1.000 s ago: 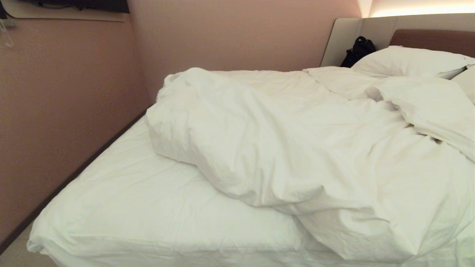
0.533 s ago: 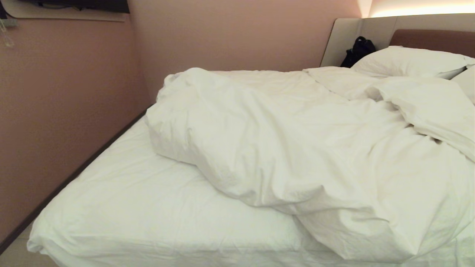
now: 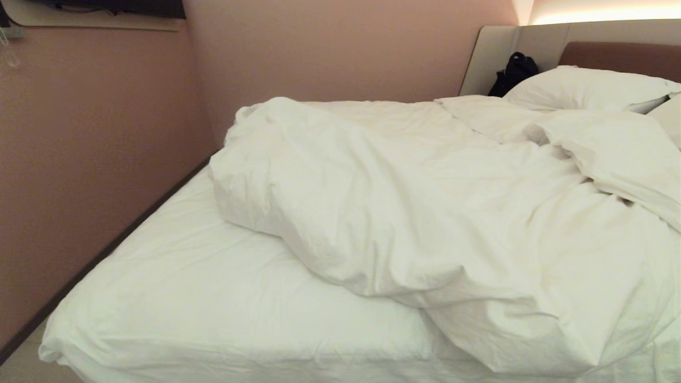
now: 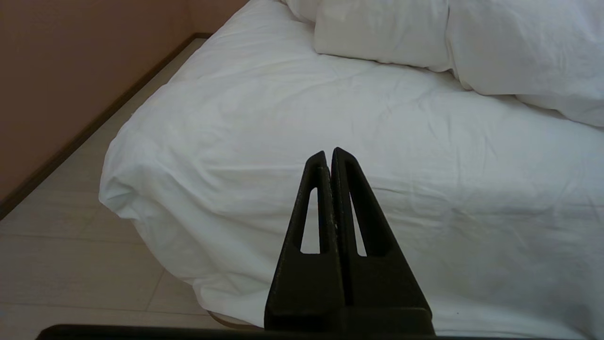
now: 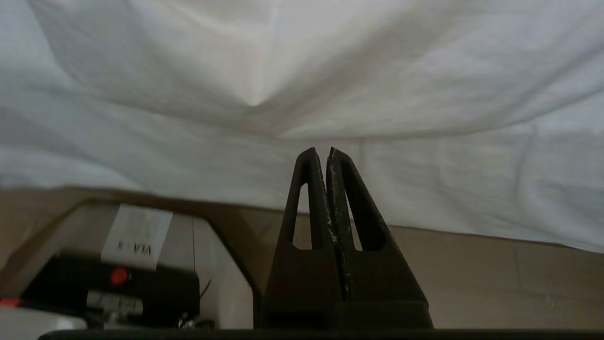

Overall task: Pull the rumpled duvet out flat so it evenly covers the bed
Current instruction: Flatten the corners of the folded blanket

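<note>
The white duvet (image 3: 425, 213) lies rumpled in a thick heap over the right and far part of the bed (image 3: 186, 303). The sheeted near-left part of the mattress is bare. Neither arm shows in the head view. In the left wrist view my left gripper (image 4: 329, 153) is shut and empty. It hangs off the bed's near-left corner, with the duvet's edge (image 4: 519, 52) well beyond it. In the right wrist view my right gripper (image 5: 325, 152) is shut and empty, low beside the bed. It points at white bedding (image 5: 424, 179) hanging above the beige floor.
A pink wall (image 3: 96, 159) runs close along the bed's left side, with a strip of pale floor (image 4: 71, 264) at the corner. White pillows (image 3: 585, 88) and a black bag (image 3: 513, 72) sit by the brown headboard (image 3: 622, 56). My own base (image 5: 118, 269) is beside the right gripper.
</note>
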{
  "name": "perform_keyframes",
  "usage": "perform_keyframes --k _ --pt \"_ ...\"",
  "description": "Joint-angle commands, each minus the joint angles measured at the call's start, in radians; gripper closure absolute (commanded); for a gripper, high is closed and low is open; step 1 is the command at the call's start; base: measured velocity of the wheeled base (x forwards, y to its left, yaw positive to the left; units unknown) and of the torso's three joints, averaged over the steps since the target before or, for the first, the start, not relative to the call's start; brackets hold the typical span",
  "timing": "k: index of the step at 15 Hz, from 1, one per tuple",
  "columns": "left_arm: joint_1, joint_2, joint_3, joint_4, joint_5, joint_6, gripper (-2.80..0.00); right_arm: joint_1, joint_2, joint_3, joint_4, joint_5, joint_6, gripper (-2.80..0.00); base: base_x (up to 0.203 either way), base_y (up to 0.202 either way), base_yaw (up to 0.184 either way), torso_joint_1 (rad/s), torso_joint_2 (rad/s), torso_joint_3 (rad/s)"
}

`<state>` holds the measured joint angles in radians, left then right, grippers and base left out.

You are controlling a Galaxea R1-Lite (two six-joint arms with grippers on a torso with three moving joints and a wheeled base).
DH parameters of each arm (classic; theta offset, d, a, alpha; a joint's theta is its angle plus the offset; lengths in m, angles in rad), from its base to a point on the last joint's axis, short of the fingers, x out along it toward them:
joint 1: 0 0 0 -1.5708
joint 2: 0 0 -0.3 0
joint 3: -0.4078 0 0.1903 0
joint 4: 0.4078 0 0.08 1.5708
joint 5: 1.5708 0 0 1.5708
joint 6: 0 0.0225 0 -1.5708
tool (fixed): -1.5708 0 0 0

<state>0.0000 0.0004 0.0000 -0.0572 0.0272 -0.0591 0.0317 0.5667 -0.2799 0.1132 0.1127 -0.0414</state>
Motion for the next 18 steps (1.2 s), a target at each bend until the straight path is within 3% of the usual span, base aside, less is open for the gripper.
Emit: perform_keyframes --k 1,3,5,10,16,17,18 --pt "0.0 0.001 0.0 -0.001 0.0 -0.001 0.0 0.004 0.21 -0.023 -0.075 0.038 -0.186 0.0 0.0 0.0 0.0 0.0 0.0 0.0" --pt "0.0 0.001 0.0 -0.001 0.0 -0.001 0.0 0.03 0.348 -0.07 -0.09 0.047 -0.288 0.0 0.0 0.0 0.0 0.0 0.0 0.0" --pt "0.0 0.001 0.0 -0.003 0.0 -0.001 0.0 0.118 0.402 -0.105 -0.096 0.022 -0.402 0.0 0.0 0.0 0.0 0.0 0.0 0.0" --pt "0.0 0.0 0.0 -0.01 0.0 -0.01 0.0 0.466 0.519 -0.147 -0.115 -0.128 -0.429 0.0 0.0 0.0 0.0 0.0 0.0 0.0" --pt "0.0 0.0 0.0 -0.01 0.0 -0.01 0.0 0.652 0.568 -0.136 -0.166 -0.379 -0.427 0.0 0.0 0.0 0.0 0.0 0.0 0.0" --pt "0.0 0.0 0.0 -0.01 0.0 -0.01 0.0 0.671 0.577 -0.136 -0.168 -0.419 -0.421 -2.8 0.0 0.0 0.0 0.0 0.0 0.0" --pt "0.0 0.0 0.0 -0.01 0.0 -0.01 0.0 0.684 0.582 -0.137 -0.168 -0.44 -0.415 -2.8 0.0 0.0 0.0 0.0 0.0 0.0"
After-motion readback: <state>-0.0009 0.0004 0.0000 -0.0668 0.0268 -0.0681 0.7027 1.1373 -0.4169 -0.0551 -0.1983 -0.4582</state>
